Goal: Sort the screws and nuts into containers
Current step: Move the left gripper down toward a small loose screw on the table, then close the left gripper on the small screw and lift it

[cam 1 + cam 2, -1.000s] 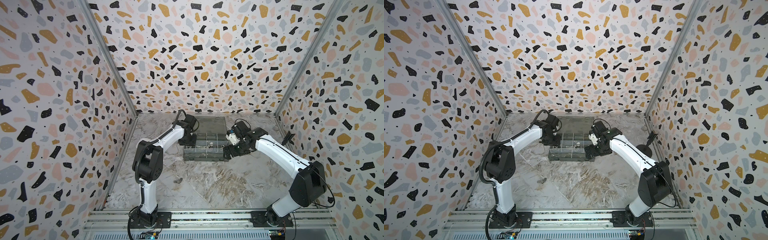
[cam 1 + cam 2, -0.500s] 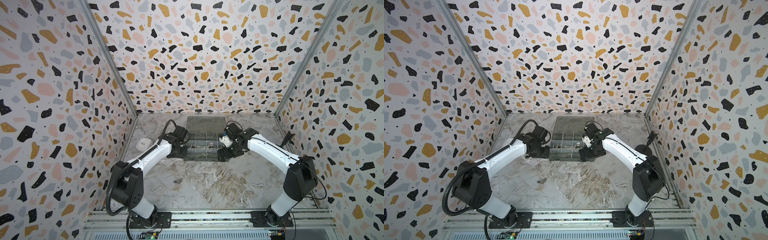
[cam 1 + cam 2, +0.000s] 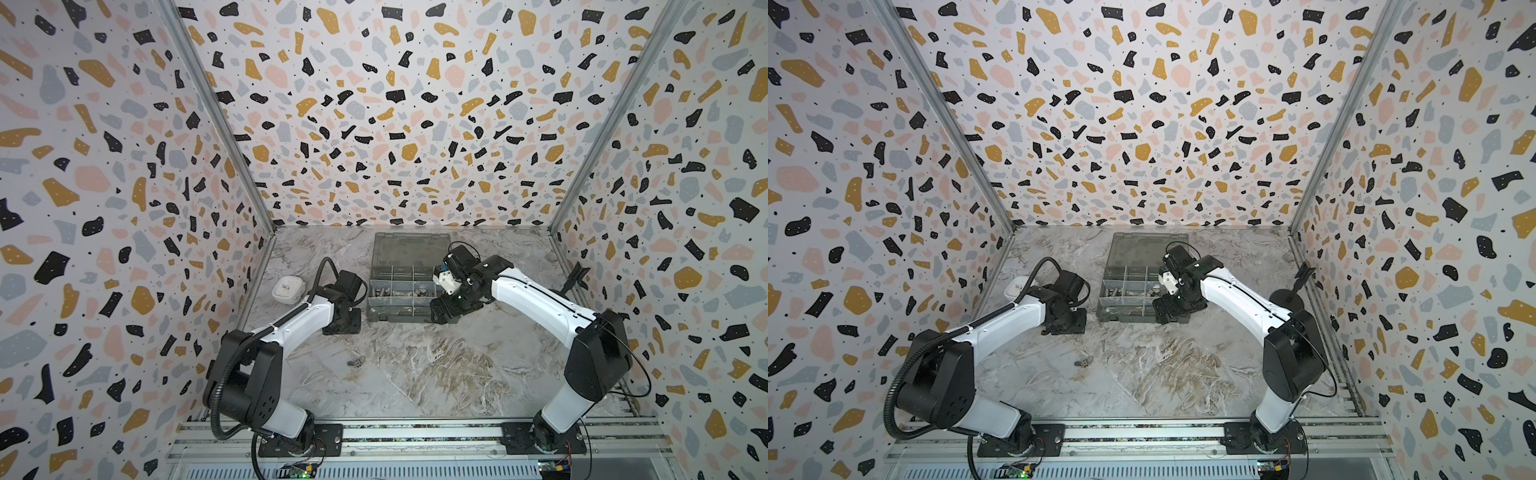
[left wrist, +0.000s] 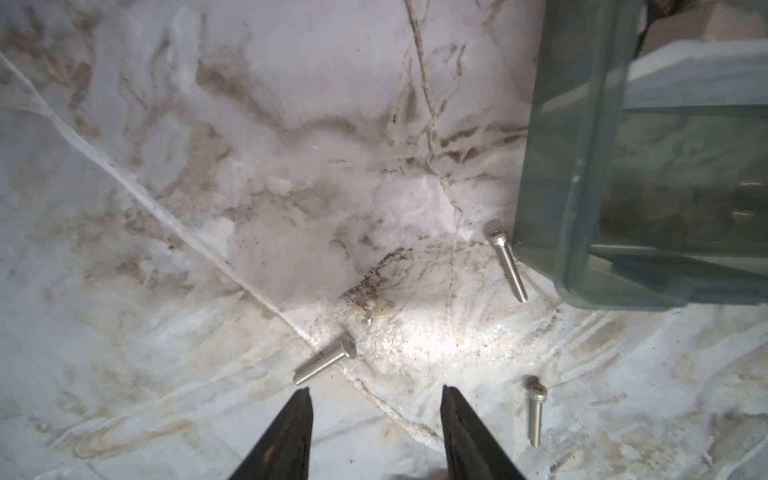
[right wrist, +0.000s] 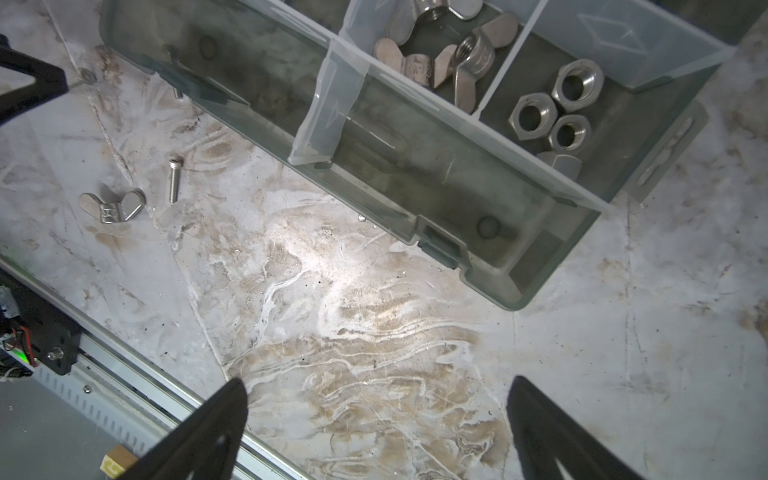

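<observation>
L arm dropped from box (image 4: pixel 582 166) to table (image 4: pixel 208 166); L tool (image 4: pixel 376 390), R tool (image 5: pixel 377 382) both released, empty. Screw (image 4: pixel 324 365) likely light, slick: pinch mid-shaft.

Organiser box (image 3: pixel 399 319) mid-back on tabletop (image 3: pixel 436 374) — lid (image 3: pixel 411 249) behind it, case (image 3: pixel 288 289) to its left.
Three loose screws (image 4: pixel 325 365) just before its front-left corner; wing nut (image 3: pixel 356 363) further front — nuts (image 5: pixel 552 108) in compartments (image 5: pixel 324 112).

A small white rounded case (image 3: pixel 288 289) sits left of centre, by the left wall, on the marble-patterned tabletop (image 3: pixel 436 374). Terrazzo-print walls (image 3: pixel 395 104) fill the upper frame. A metal rail (image 3: pixel 415 432) runs along the bottom — a black stand (image 3: pixel 1284 297) at right.
</observation>
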Motion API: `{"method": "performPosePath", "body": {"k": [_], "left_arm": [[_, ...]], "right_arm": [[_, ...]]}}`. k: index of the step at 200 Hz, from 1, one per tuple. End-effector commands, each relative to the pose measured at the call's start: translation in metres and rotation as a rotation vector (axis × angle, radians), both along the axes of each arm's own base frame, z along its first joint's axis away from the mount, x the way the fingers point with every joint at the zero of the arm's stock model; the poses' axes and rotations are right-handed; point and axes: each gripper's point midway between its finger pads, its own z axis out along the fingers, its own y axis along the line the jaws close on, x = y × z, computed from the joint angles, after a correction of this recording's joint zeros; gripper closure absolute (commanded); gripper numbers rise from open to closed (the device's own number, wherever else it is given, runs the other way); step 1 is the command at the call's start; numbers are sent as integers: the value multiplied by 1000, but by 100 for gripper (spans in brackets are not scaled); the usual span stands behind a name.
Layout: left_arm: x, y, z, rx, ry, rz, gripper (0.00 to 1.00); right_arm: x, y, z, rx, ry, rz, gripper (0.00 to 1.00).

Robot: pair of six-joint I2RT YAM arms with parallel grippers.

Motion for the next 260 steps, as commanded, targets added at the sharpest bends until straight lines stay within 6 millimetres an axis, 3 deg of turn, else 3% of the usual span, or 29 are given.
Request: {"method": "performPosePath", "body": {"k": [1, 117, 189, 231, 260], "left_arm": [[4, 2, -8, 0, -6, 21, 49], [-11, 30, -34, 36, 63, 99, 50], [-11, 33, -45, 15, 84, 103, 51], [-16, 32, -53, 3, 109, 91, 56], [-20, 29, -54, -11, 120, 84, 66]], "right_arm": [[-9, -6, 12, 5, -23, 0, 1], [-7, -11, 12, -5, -36, -1, 1], [-1, -10, 11, -9, -32, 8, 1], [2, -11, 10, -10, -26, 4, 1], [2, -9, 8, -7, -20, 7, 1]]}}
